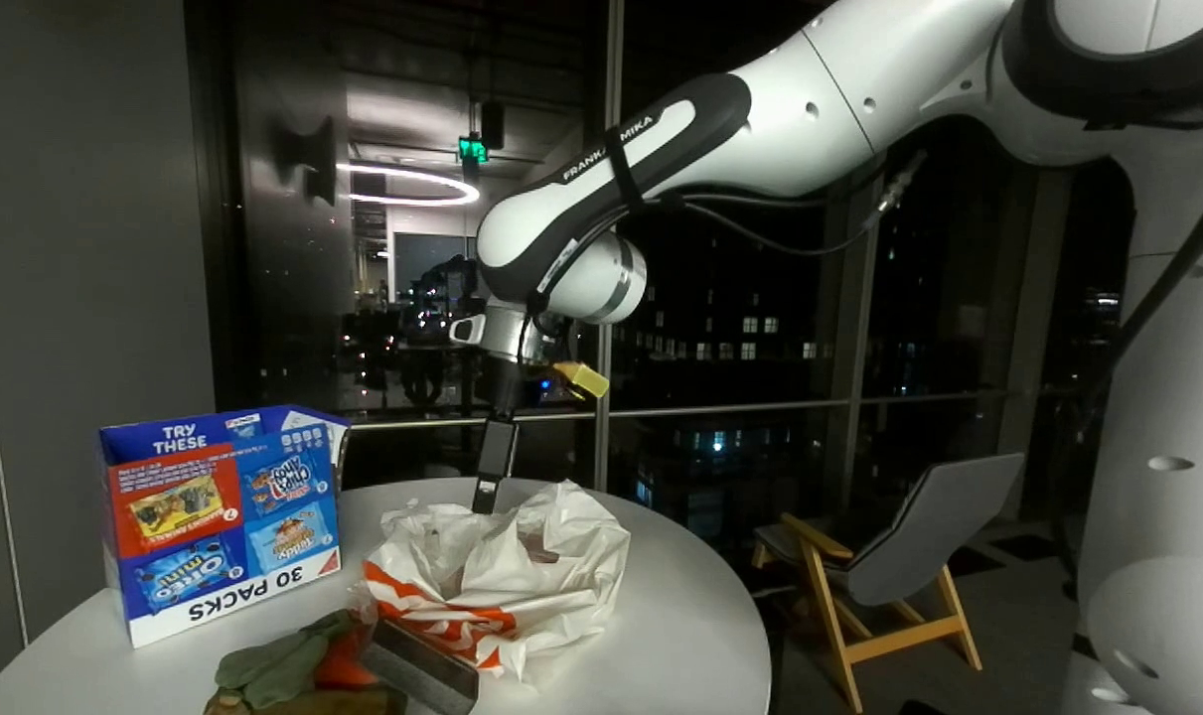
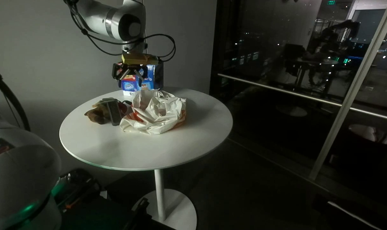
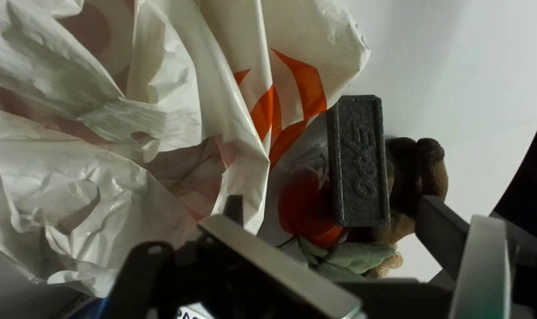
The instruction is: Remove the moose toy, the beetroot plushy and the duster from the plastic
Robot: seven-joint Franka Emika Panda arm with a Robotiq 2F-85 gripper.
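The white plastic with orange print lies crumpled on the table, its mouth gaping. Just outside it is a small pile. On top rests the duster, a dark grey block with raised lettering, partly covering the red beetroot plushy and its green leaves. Beneath and beside them is the brown moose toy, largely hidden in the wrist view; in an exterior view more of the moose toy shows. My gripper hangs above the pile and the bag's edge, fingers wide apart, holding nothing.
A blue printed snack box stands on the round white table, beyond the bag in an exterior view. The table's curved edge runs close to the pile. A grey chair stands on the floor away from the table.
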